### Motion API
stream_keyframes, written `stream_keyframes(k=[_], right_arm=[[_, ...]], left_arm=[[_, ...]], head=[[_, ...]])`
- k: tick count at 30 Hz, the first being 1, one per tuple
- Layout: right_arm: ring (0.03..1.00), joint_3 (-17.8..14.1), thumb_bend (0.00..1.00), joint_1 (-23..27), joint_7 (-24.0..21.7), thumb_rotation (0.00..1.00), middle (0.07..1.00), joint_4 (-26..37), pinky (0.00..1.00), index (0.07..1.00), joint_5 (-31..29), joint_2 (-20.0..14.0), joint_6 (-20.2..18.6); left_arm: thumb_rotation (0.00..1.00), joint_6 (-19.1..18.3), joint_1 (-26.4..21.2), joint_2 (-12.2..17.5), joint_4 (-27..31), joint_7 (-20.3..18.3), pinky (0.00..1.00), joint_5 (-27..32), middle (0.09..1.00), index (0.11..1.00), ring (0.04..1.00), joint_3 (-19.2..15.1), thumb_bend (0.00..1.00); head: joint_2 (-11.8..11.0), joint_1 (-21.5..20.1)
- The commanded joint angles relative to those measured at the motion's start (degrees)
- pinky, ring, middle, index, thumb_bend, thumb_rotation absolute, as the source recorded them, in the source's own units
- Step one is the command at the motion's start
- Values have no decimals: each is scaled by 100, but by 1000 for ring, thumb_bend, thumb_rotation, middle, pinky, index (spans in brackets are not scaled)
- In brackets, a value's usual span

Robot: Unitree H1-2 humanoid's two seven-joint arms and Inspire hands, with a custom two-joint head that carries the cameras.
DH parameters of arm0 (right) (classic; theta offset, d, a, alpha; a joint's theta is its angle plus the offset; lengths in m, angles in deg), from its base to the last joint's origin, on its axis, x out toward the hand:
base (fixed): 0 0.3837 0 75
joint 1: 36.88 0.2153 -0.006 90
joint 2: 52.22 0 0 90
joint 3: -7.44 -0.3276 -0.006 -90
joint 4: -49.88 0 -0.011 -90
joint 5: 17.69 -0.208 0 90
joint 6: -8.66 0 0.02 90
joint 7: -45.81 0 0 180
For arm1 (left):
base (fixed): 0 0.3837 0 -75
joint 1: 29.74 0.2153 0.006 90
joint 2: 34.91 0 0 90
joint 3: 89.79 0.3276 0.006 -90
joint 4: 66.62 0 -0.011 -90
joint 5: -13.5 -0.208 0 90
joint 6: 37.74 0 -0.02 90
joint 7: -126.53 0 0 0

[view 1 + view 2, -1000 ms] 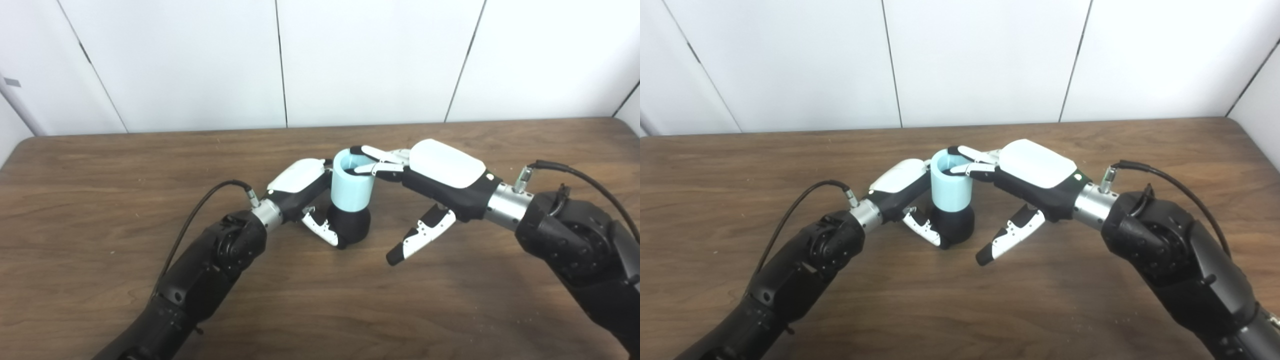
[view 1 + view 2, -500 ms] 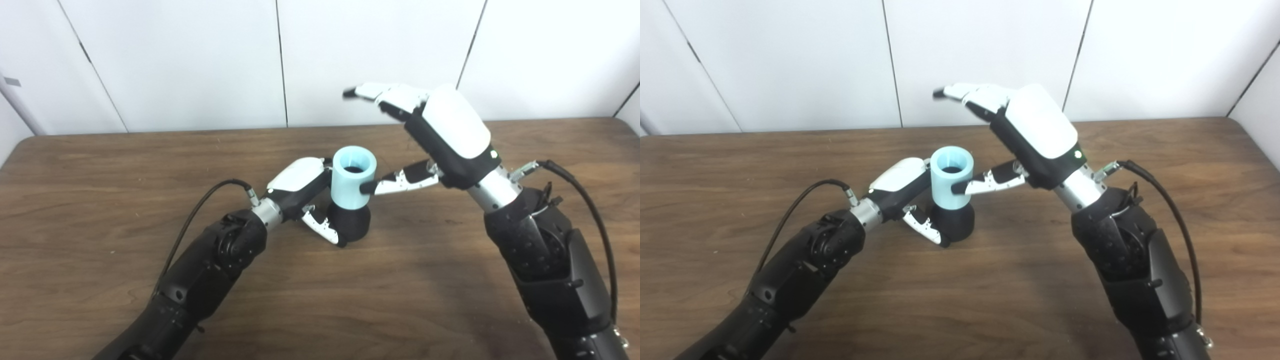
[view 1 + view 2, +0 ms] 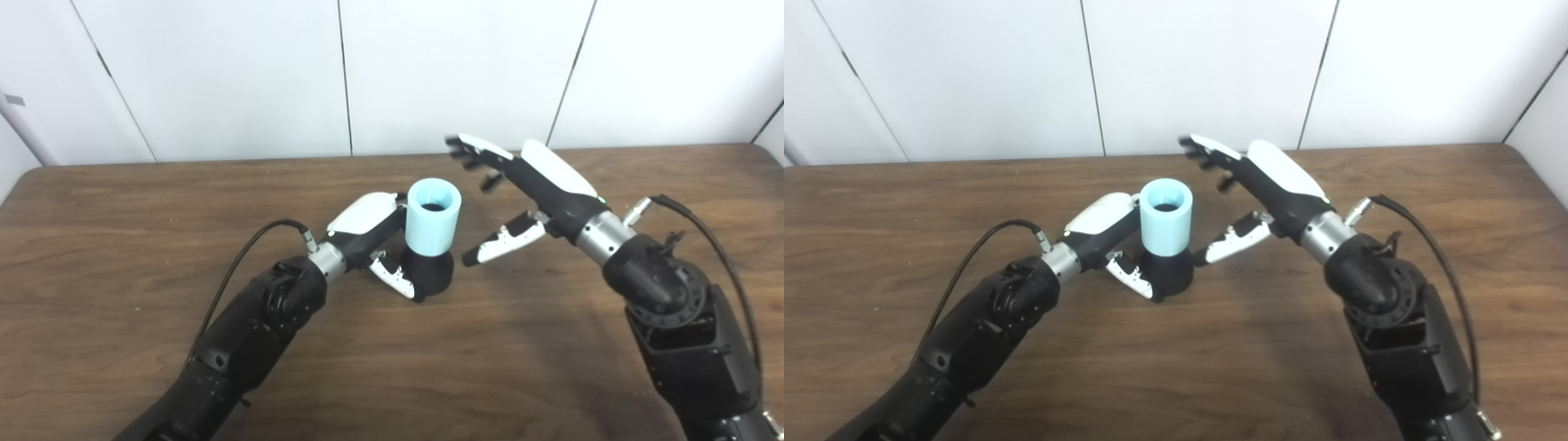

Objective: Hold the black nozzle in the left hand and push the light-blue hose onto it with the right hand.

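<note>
A short light-blue hose piece (image 3: 432,217) stands upright, seated on top of the black nozzle (image 3: 430,273), which rests on the brown table (image 3: 122,233) near its middle. My left hand (image 3: 373,236) wraps the nozzle's base from the left, thumb in front, other fingers hidden behind it. My right hand (image 3: 520,190) hovers to the right of the hose with fingers spread and nothing in it; its thumb points toward the nozzle without touching.
A white panelled wall (image 3: 453,67) runs behind the table's far edge. Black cables (image 3: 245,257) loop from both wrists over the tabletop. Bare wood lies all around the standing parts.
My right hand lifted off the hose's top rim, rose high, then came down to the right of it, open. The left hand, hose and nozzle stayed put.
</note>
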Motion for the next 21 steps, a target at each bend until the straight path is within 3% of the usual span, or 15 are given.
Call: stream_keyframes(k=[1,5,6,10,19,20,21], right_arm=[[673,-176,536,105,279,29,727,35,525,789,-255,232,-177],[685,-436,579,21,486,161,747,-157,528,806,-657,550,-545],[705,-609,660,-17,562,225,775,-258,563,819,-864,733,-633],[720,-1062,741,-111,785,272,796,-482,590,827,-1380,1205,-727],[719,-1020,773,-314,1268,280,796,-729,579,827,-1715,1205,-344],[717,-985,777,-343,1281,284,799,-746,577,828,-1729,1169,-297],[716,-954,779,-363,1295,286,800,-756,577,829,-1744,1139,-264]], left_arm=[[0,-123,40,131,-185,-135,1000,-247,464,490,602,50,527],[0,-126,43,133,-182,-136,1000,-239,464,490,602,41,527],[0,-130,45,132,-177,-131,1000,-240,464,490,601,38,527],[0,-133,68,139,-134,-110,1000,-254,464,490,601,32,527],[0,-263,123,125,-126,-107,1000,-221,457,501,616,-30,526],[48,-318,136,120,-89,-136,1000,-179,554,585,648,-67,696],[84,-355,146,117,-63,-157,1000,-151,636,653,684,-94,801]], head=[[5,-10],[13,13],[13,13],[16,30],[24,44],[29,47],[33,44]])
